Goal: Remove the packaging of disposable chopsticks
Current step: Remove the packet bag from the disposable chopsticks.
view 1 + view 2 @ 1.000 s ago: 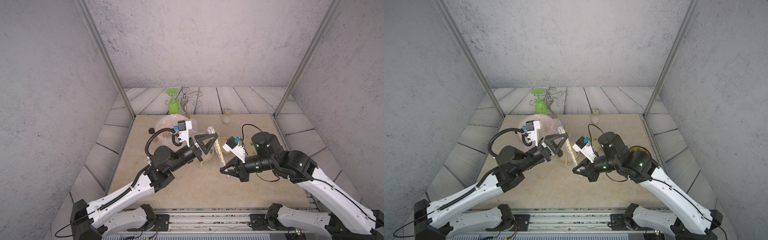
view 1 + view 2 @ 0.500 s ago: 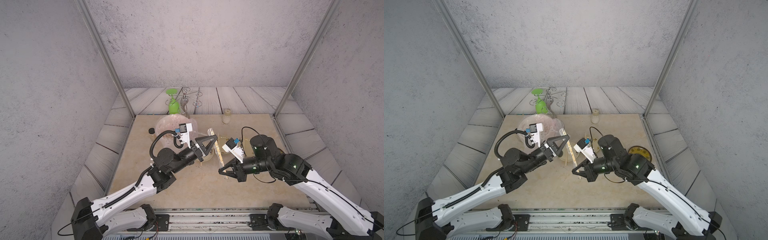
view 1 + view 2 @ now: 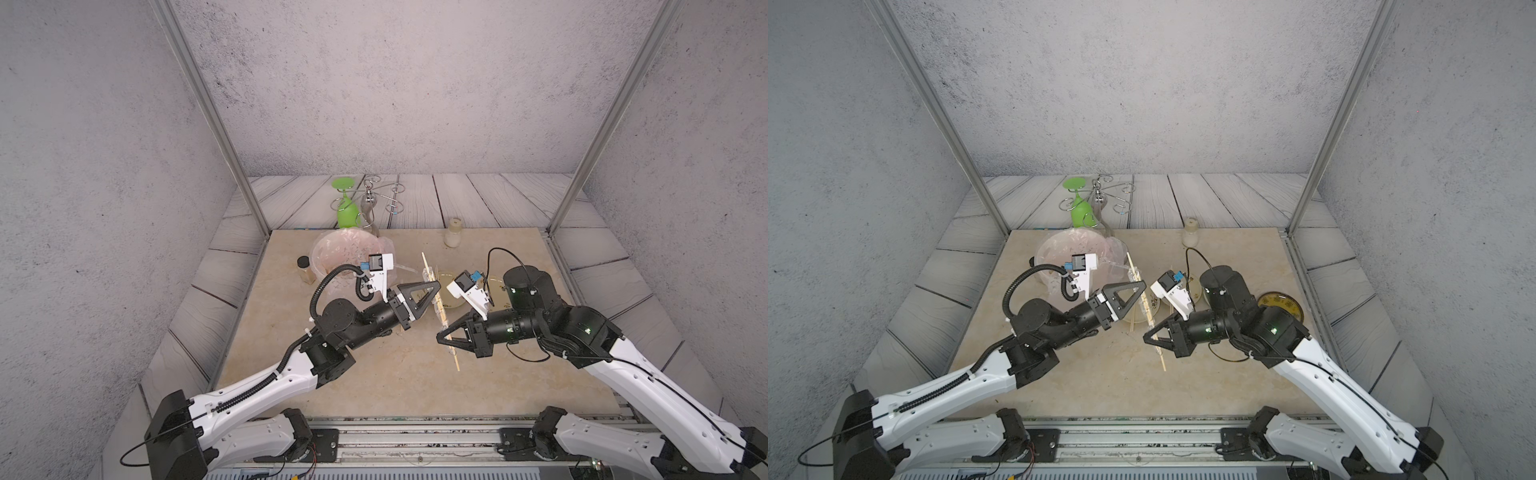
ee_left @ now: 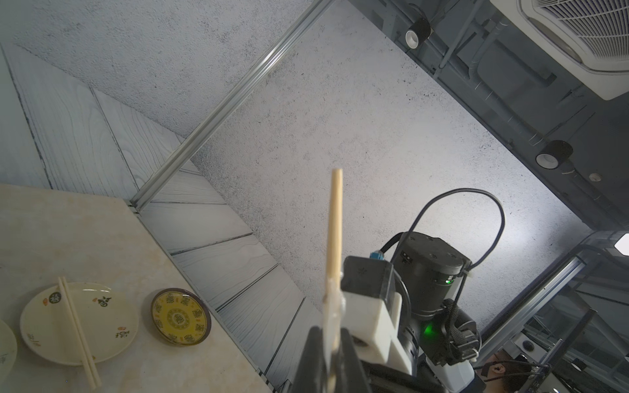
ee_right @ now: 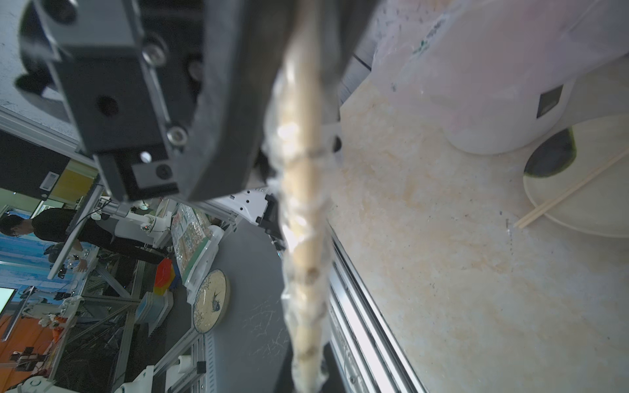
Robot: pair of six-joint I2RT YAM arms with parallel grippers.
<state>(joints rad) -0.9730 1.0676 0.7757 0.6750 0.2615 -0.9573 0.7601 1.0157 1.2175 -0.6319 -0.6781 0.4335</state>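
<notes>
1. Left wrist view: my left fingers [image 4: 308,360] are pinched shut on the crumpled sleeve [image 4: 332,306], bare chopsticks [image 4: 335,221] jutting past them.
2. In both top views my right fingers [image 3: 444,336] are clamped tight on the chopsticks' lower part, a bare tip poking out beyond them.
3. The pair hangs tilted in the air over the counter [image 3: 374,374], between my two arms, sleeve bunched along its middle.
4. A second pair [image 4: 78,326] lies bare across a plate [image 4: 98,340] on the counter.
</notes>
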